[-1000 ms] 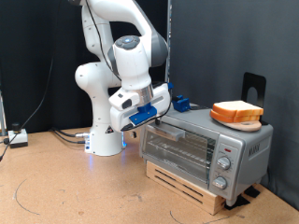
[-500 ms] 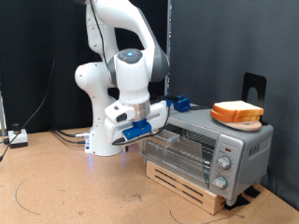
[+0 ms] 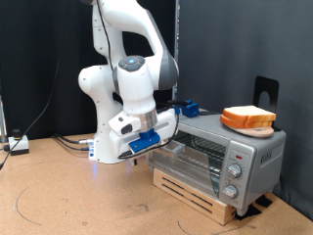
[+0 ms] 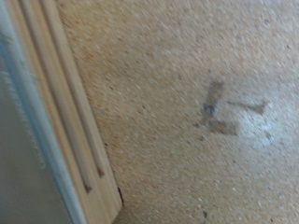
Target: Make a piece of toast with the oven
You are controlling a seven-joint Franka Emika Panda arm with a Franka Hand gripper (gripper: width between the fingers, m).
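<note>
The hand [image 3: 149, 140] hangs low at the oven's door side, close by the upper edge of the glass door on the exterior view's left, its blue-trimmed body angled down toward the tabletop [image 3: 68, 201]. Whether its fingers are spread or closed cannot be told: the exterior view shows them only as a blur against the door, and the wrist view shows no fingers at all, just speckled tabletop with a dark scuff and, along one edge, a pale slatted strip that is probably the wooden pallet [image 4: 75, 140] under the oven. Nothing can be seen between the fingers.

From the hand, the oven [image 3: 217, 152] lies at about 3 o'clock in the exterior view, its long axis running from 10 o'clock to 4 o'clock, knob panel at the 4 o'clock end. The door looks partly open, tilted down from the top.

Two slices of toast [image 3: 247, 118] lie stacked on a round plate on the oven's roof at the knob end, at about 2 o'clock from the hand and well apart from it, not yet inside.

Count: one arm with one hand, one oven, two slices of toast, one pallet, three knobs showing on the panel.
</note>
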